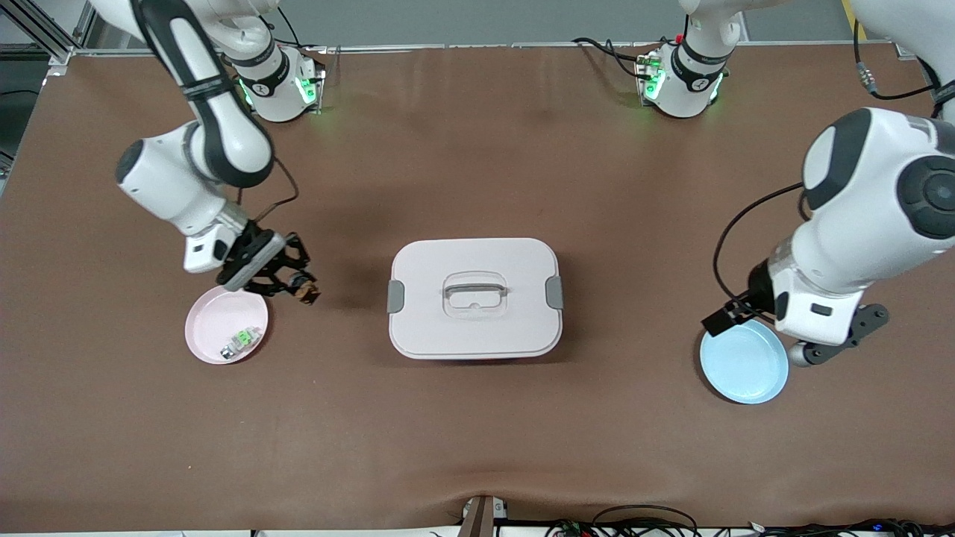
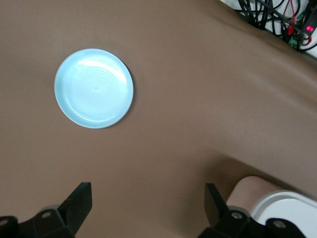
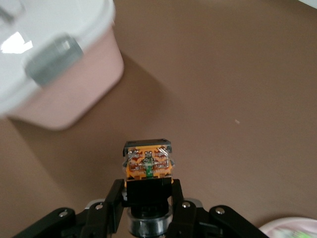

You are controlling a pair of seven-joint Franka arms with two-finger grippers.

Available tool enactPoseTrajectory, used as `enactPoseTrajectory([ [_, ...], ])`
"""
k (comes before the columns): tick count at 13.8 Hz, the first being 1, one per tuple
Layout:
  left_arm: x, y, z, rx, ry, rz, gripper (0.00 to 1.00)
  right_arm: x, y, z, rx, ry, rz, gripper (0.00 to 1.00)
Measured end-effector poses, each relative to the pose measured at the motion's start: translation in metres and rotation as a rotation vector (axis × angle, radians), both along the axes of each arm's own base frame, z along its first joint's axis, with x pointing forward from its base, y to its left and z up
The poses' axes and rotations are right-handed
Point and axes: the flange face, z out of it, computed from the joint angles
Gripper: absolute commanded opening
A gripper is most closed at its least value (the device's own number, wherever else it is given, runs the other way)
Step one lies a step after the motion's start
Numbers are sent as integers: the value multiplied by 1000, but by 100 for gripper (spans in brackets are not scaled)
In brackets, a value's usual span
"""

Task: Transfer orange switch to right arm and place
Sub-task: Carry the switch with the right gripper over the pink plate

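Switch (image 3: 148, 163) pinched by its black base between the shut fingers of the right gripper (image 3: 148, 191), orange face with its small metal contacts pointing out past the fingertips. In the front view, in the middle band toward the right arm's end: hanging over bare table just beside the upper rim of the pink plate (image 1: 205, 328), between that plate and the lidded box (image 1: 474, 298) at centre. On the pink plate, lower in the frame, a green-and-white part (image 1: 240, 343), untouched. Left gripper (image 2: 146, 198) spread wide with nothing between the fingers, moving over the upper edge of the blue plate (image 1: 746, 373), low in the frame toward the left arm's end. Judging by looks: very light, rigid, hard plastic, so no give under a squeeze and no need for much force. Smooth flat sides and so small a body likely prone to twisting or popping out of a loose or off-centre pinch. Contacts on the orange face probably the delicate part, liable to bend if pressed against the plate or clamped. Best gripped on two flat, parallel sides of the black body, as here, square to the pads and well clear of the contacts. Best set down low and gently, given how easily so small a piece could bounce or roll off the plate.
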Motion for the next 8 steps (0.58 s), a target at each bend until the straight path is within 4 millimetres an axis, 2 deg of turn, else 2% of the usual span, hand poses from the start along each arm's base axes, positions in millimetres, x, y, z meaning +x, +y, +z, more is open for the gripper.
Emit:
enactPoseTrajectory([
  [2,1,38,9,14,-2,-67,100,4,-48,-1,-107,24,98,0],
  [4,1,72,20,25,-12,-105,100,9,-87,7,-185,80,179,0],
  [6,-3,89,30,38,-14,-163,100,15,-120,21,-248,115,239,0],
  [8,-10,94,43,52,-11,-205,100,20,-143,31,-315,113,303,0],
])
